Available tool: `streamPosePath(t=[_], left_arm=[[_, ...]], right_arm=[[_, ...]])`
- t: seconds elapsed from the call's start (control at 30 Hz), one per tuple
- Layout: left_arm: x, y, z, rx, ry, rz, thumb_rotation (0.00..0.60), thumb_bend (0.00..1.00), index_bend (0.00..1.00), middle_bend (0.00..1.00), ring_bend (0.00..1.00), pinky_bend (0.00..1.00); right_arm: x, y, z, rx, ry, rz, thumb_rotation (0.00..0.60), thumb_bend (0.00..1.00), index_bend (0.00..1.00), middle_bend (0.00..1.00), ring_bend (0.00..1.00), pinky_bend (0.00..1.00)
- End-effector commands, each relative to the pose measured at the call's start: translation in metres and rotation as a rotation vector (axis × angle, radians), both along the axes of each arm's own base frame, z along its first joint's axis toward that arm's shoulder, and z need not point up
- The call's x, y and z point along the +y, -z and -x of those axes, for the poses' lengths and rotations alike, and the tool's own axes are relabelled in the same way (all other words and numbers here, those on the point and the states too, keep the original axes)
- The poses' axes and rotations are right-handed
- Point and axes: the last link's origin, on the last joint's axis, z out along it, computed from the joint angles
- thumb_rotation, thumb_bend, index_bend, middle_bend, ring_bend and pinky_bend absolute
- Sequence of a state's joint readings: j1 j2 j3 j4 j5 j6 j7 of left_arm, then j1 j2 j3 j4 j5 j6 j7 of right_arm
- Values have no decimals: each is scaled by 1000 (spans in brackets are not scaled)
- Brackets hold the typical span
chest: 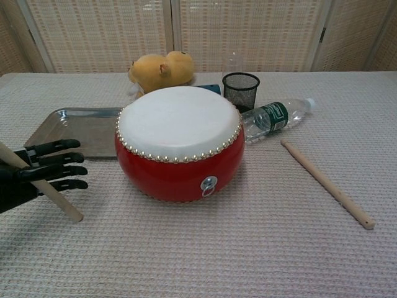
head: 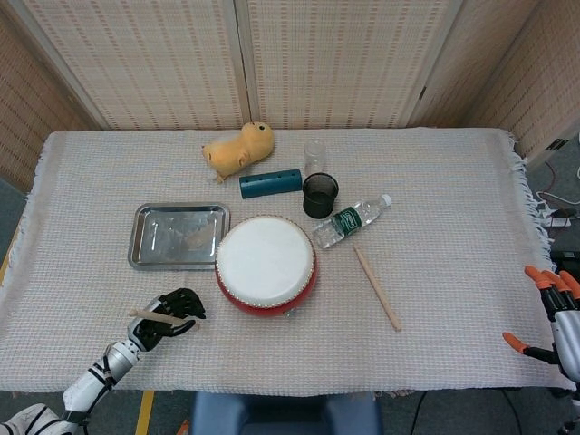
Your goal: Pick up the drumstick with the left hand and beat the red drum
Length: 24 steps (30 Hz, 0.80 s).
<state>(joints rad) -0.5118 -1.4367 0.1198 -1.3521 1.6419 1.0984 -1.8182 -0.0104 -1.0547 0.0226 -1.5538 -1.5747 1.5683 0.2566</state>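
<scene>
The red drum with its white skin stands in the middle of the table. My black left hand is just left of it, low over the cloth, and holds a wooden drumstick. That stick slants across the fingers, which lie fairly straight, and its lower end is near the cloth. A second drumstick lies loose to the right of the drum. My right hand, with orange fingertips, stays at the table's right edge, fingers apart and holding nothing.
A metal tray lies behind the left hand. Behind the drum are a yellow plush toy, a blue tube, a black mesh cup, a clear glass and a lying water bottle.
</scene>
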Motion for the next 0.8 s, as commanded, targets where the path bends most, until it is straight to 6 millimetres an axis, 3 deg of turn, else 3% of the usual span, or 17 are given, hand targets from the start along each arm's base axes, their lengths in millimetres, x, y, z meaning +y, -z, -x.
streamPosePath(t=[0.03,0.37,0.8], left_arm=[[1,7,-6,5,2,13,600,288,431,444,373,369],[8,21,-12,31,-32,24,600,286,445,456,386,383],[13,24,-9,18,-97,58,600,284,458,496,432,424]], right_arm=[[0,0,0,-1,0,0,600,85,44,126,0,39],[0,-1,3,-4,3,3,600,86,44,126,0,39],[-1,-1,4,-6,4,3,600,86,44,126,0,39]])
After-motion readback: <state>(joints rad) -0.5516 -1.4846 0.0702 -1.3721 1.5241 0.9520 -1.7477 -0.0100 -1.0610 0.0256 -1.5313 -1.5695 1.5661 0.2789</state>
